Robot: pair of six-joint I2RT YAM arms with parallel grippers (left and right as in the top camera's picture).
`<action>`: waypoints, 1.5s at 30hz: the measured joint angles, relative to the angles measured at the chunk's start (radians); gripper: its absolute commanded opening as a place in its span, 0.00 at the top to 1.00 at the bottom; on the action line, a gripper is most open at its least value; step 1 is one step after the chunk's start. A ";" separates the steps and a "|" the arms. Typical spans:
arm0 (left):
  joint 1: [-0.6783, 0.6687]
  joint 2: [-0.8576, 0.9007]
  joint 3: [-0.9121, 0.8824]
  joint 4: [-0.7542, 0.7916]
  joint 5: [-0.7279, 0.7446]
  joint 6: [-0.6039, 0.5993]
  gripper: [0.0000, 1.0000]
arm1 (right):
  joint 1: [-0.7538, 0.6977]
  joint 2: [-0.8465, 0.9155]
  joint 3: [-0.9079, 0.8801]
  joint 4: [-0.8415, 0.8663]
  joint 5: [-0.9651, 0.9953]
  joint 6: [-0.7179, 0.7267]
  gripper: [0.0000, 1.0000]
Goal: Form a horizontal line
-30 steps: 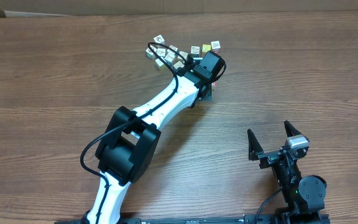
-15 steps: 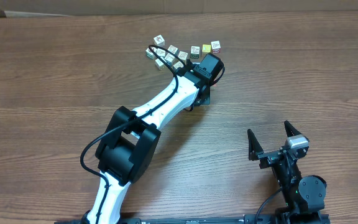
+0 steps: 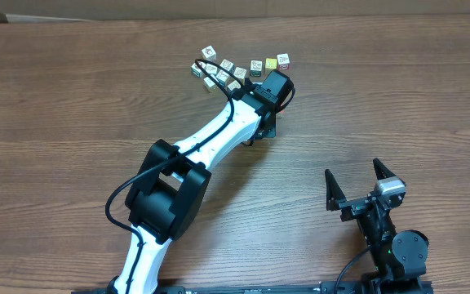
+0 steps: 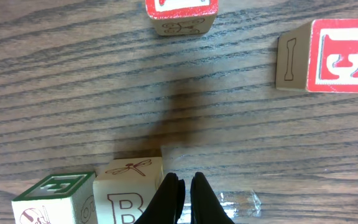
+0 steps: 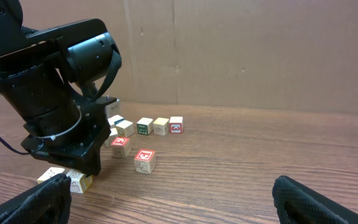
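Observation:
A short row of tiny picture cubes (image 3: pixel 269 63) lies at the far middle of the table; it also shows in the right wrist view (image 5: pixel 160 126), ending in a red-faced cube (image 5: pixel 176 124). A loose cluster of cubes (image 3: pixel 219 72) lies to its left. My left gripper (image 3: pixel 265 129) is shut and empty, low over the table just in front of the row. In the left wrist view its fingers (image 4: pixel 185 194) sit right beside a cream "B" cube (image 4: pixel 129 186), next to a green-faced cube (image 4: pixel 51 199). My right gripper (image 3: pixel 353 173) is open and empty, far from the cubes.
Two red-faced cubes (image 4: pixel 180 11) (image 4: pixel 334 56) lie ahead of the left fingers; they also show in the right wrist view (image 5: pixel 120 146) (image 5: pixel 145 160). A clear plastic scrap (image 4: pixel 236 199) lies by the fingertips. A cardboard wall (image 5: pixel 260 50) stands behind the table.
My left gripper shifted slightly towards the near side, then held still. The cubes and the right arm have not moved.

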 measured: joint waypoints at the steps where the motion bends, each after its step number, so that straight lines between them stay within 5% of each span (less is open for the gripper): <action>1: 0.000 0.000 0.000 -0.002 0.000 0.000 0.96 | 0.000 0.000 0.000 0.000 0.000 0.000 0.00; 28: 0.014 0.000 0.000 -0.031 0.000 -0.015 0.95 | 0.000 0.000 0.000 0.000 0.000 0.000 0.00; 45: 0.014 0.000 0.001 0.080 -0.089 -0.023 0.96 | 0.000 0.000 0.000 0.000 0.000 0.000 0.00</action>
